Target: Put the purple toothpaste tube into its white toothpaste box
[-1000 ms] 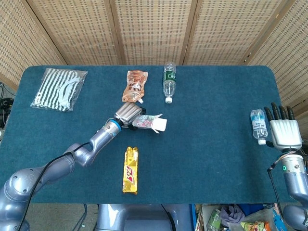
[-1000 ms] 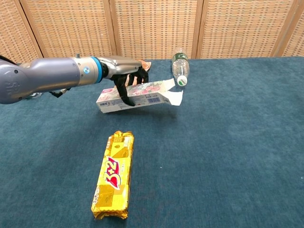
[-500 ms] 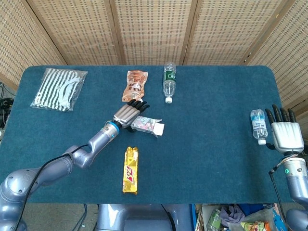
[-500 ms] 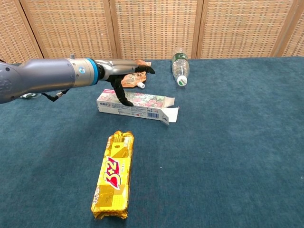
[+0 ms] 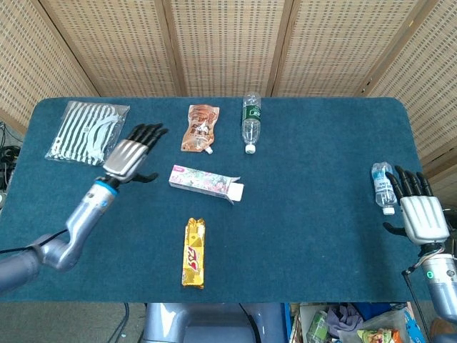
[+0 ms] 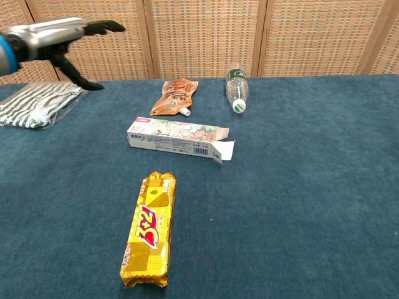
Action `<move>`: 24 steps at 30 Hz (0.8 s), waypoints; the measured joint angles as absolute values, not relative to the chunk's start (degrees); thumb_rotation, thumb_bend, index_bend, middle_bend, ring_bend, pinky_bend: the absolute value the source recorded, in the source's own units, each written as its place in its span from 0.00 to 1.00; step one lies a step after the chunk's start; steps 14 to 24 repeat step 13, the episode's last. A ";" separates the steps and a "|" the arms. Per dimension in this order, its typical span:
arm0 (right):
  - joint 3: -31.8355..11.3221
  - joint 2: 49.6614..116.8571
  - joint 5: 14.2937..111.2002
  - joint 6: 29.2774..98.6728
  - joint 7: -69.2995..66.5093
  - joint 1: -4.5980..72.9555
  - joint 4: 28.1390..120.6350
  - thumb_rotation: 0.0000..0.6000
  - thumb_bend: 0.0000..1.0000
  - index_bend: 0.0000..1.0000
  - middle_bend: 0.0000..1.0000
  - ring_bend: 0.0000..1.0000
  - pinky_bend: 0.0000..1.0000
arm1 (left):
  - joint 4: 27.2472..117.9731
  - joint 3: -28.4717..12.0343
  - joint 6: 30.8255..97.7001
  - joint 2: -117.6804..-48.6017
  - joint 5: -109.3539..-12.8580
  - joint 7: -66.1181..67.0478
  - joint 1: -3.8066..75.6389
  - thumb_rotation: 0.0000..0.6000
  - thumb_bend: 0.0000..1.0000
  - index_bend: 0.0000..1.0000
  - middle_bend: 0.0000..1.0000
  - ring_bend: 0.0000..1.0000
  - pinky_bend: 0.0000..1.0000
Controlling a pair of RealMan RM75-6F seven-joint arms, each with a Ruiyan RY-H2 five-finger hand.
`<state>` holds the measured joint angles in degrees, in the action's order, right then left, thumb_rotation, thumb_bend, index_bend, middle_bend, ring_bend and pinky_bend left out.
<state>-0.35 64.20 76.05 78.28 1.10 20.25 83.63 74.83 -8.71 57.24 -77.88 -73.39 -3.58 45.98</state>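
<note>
Blue bench point(image 5: 307, 214) with box point(image 5: 205, 183) (flap open), candy bar point(image 5: 193, 252), pouch point(image 5: 201, 128), two bottles point(image 5: 250, 122) point(image 5: 383, 187), striped bag point(image 5: 88, 132).

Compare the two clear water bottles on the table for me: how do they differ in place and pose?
The green-label bottle lies at the table's far edge near the middle, cap toward the robot, beside the orange pouch. The blue-label bottle lies at the right edge, next to the open right hand, and looks shorter. Both are clear plastic, lying on their sides with white caps toward the robot, untouched.
</note>
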 measured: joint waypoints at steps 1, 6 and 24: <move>-0.05 64.86 77.43 79.17 -0.45 19.59 82.63 1.00 0.00 0.00 0.00 0.00 0.00 | 75.90 -8.28 58.92 -76.92 -73.45 -3.44 44.37 1.00 0.26 0.00 0.00 0.00 0.00; 0.94 68.21 82.59 84.69 -4.56 16.13 78.62 1.00 0.00 0.00 0.00 0.00 0.00 | 82.28 -4.92 68.39 -72.30 -74.00 -3.27 34.84 1.00 0.26 0.00 0.00 0.00 0.00; 1.33 70.30 87.64 91.69 -7.14 12.48 76.20 1.00 0.00 0.00 0.00 0.00 0.00 | 92.29 0.87 77.46 -65.98 -75.29 0.54 23.83 1.00 0.26 0.00 0.00 0.00 0.00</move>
